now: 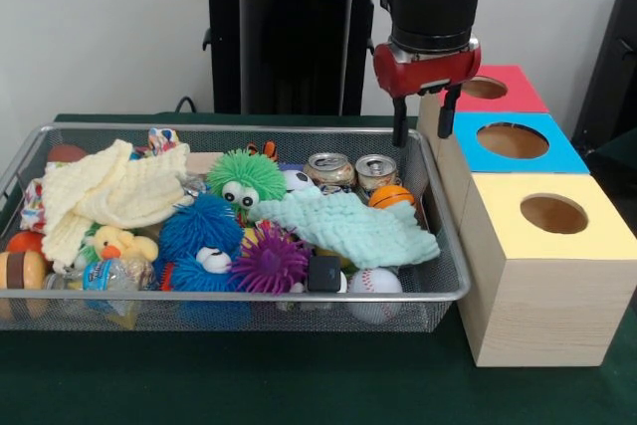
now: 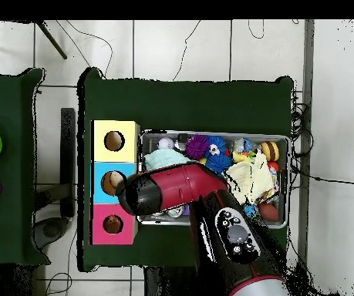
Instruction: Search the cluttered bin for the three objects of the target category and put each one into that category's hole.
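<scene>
The silver wire-mesh bin (image 1: 239,295) holds a heap of toys and also shows in the overhead view (image 2: 214,133). A yellow plush duck (image 1: 119,243) lies at its front left, partly under a cream cloth. An orange-and-black striped tiger (image 1: 265,150) peeks out behind the green fuzzy ball. I cannot make out a third plush animal. The red-faced box's hole (image 1: 485,88) is at the far right and also shows in the overhead view (image 2: 113,224). My gripper (image 1: 422,136) hangs open and empty above the bin's far right corner, beside the red box. In the overhead view the arm hides it.
A blue-faced box (image 1: 513,140) and a yellow-faced box (image 1: 553,214) stand in a row in front of the red one. In the bin lie green (image 1: 246,176), blue (image 1: 202,228) and purple (image 1: 271,258) fuzzy balls, two cans (image 1: 331,168), a mint cloth (image 1: 348,226) and a baseball (image 1: 375,282).
</scene>
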Available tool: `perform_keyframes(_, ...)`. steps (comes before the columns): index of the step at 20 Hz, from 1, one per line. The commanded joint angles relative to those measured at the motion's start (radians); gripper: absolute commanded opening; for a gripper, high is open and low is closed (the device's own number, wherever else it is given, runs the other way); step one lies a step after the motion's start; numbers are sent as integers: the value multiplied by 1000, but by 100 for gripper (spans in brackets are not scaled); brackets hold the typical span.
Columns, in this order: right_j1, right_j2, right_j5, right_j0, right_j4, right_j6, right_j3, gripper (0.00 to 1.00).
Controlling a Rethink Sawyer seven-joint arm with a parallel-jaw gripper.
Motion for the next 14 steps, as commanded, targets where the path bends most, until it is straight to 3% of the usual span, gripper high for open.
perform_keyframes(1,24,110,130,-67,-96,-268,-49,100)
perform_keyframes(14,30,165,188,-121,-162,-281,-69,100)
